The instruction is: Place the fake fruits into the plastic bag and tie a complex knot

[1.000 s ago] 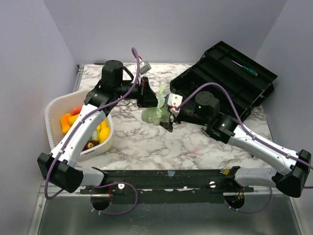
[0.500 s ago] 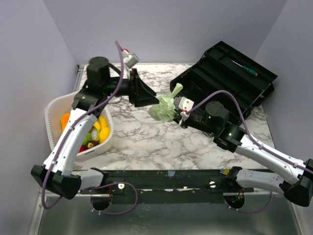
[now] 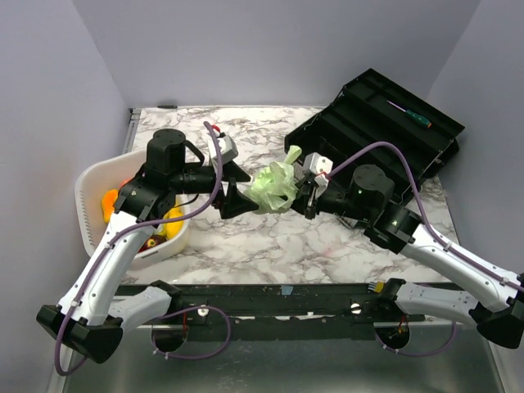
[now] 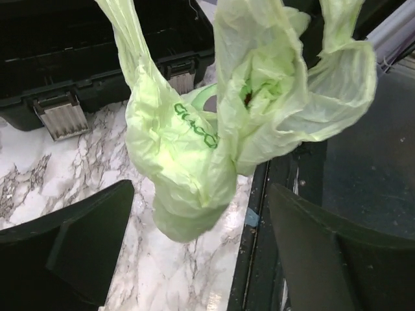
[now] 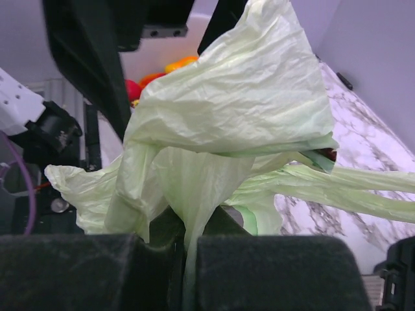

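Note:
The pale green plastic bag (image 3: 274, 187) hangs bunched above the marble table, its handle strips spread apart; whether they form a knot I cannot tell. My right gripper (image 3: 304, 195) is shut on a fold of the bag (image 5: 233, 123), the film pinched between its pads (image 5: 272, 272). My left gripper (image 3: 235, 195) stands open just left of the bag. In the left wrist view the bag's bottom (image 4: 188, 207) hangs between the spread fingers (image 4: 71, 253) without touching them. Something red (image 4: 248, 97) shows inside the bag. Fake fruits (image 3: 109, 205) lie in the white basket.
The white basket (image 3: 86, 192) sits at the table's left edge under my left arm. An open black toolbox (image 3: 377, 123) with a green-handled screwdriver (image 3: 412, 115) fills the back right. A black rail (image 3: 278, 296) runs along the near edge.
My left gripper let go of the bag's handle, opened and swung round to the bag's left. My right gripper shut on the bag and took it over.

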